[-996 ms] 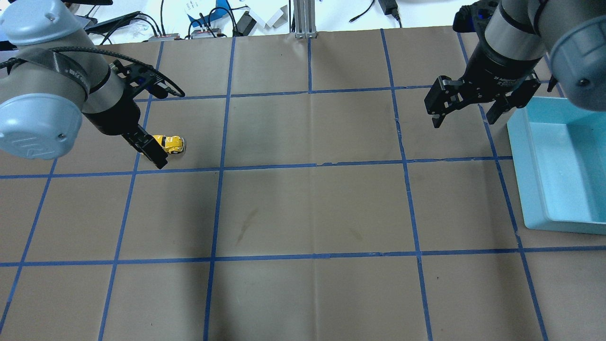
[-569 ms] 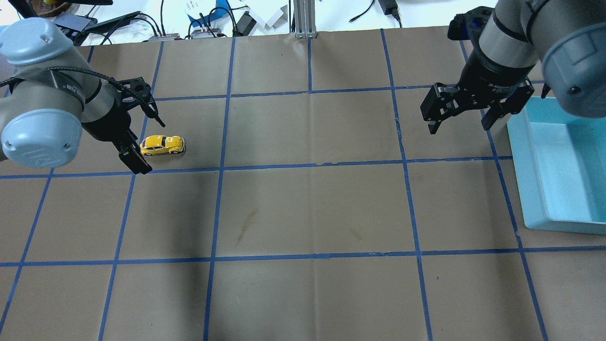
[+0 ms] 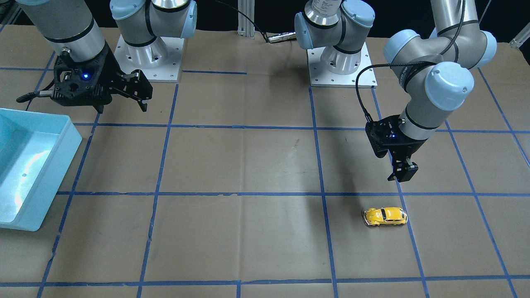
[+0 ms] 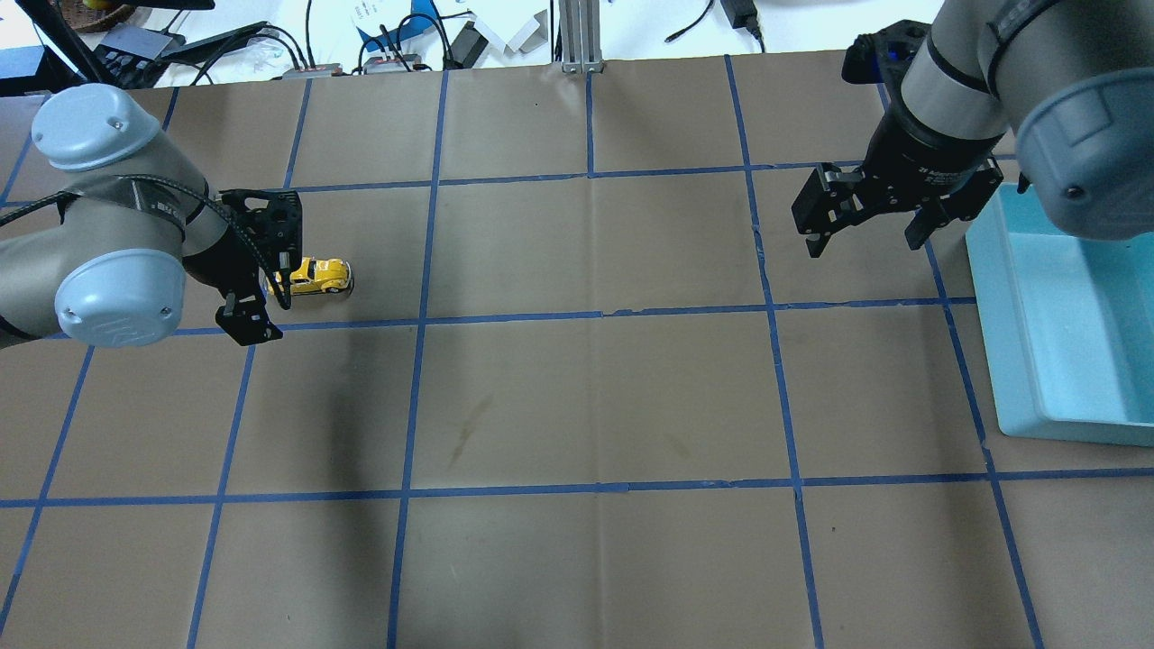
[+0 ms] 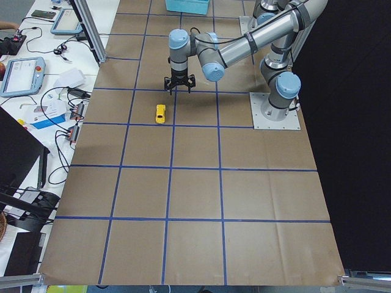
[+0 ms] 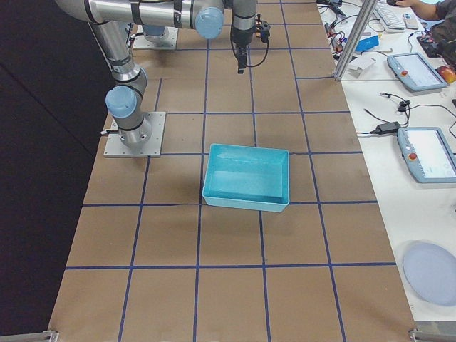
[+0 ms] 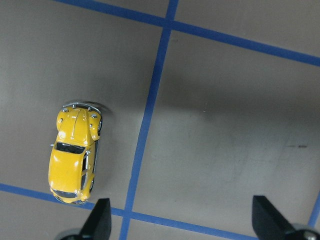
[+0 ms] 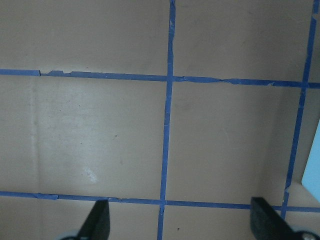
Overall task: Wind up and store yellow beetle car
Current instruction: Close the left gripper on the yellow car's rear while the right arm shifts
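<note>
The yellow beetle car [image 4: 311, 276] stands on its wheels on the worktop [image 4: 586, 397], a brown surface crossed by a grid of blue tape [image 4: 595, 315]. In the overhead view it sits toward 9 o'clock from the worktop's middle, inside one grid square and near the tape line at its 6 o'clock side. Nothing is touching it.

The left end effector [image 7: 182, 225] hangs above the worktop with its fingers spread wide and nothing between them. In the left wrist view the car [image 7: 75, 160] lies at about 8 o'clock in the picture, its length running from 12 to 6 o'clock. It sits outside the gap between the fingers, just beyond the fingertip [image 7: 102, 220] nearer to it. In the front-facing view this end effector is at 12 o'clock from the car [image 3: 385, 216] and apart from it.

The right end effector [image 4: 861, 239] is also spread and empty, held over bare worktop well apart from the car. A light blue bin [image 4: 992, 297] rests at the 3 o'clock edge of the overhead view, just beside the right end effector.
</note>
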{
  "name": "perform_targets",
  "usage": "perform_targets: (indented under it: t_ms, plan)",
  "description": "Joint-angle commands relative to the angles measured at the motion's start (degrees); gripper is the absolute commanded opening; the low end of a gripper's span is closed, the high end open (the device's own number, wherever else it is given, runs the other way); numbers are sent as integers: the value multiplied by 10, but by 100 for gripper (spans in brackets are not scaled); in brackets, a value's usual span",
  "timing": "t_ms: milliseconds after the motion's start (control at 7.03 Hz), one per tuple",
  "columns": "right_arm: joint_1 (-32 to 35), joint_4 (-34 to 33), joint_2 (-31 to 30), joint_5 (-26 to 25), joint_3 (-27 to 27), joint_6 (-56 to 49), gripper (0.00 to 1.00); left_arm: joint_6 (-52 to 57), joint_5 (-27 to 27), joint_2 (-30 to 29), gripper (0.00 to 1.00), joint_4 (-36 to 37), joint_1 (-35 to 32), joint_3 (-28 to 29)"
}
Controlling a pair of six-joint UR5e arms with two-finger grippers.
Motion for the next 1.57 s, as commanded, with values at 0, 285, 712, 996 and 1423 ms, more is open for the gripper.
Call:
perform_targets:
  t_ms: [0, 285, 712, 996, 1423]
  plan:
    - [-4, 0, 0, -12, 0, 0, 100, 97, 3, -43, 99, 49, 0, 8]
    - [-1, 0, 0, -31, 0, 0, 100, 124, 7, -94, 99, 108, 0, 33]
    - [-1, 0, 0, -29, 1, 0, 100, 87, 1, -166, 99, 90, 0, 123]
    - [-1, 0, -1, -30, 1, 0, 100, 81, 7, -185, 98, 89, 0, 128]
    - [2, 0, -1, -22, 1, 1, 100, 78, 7, -191, 98, 93, 0, 110]
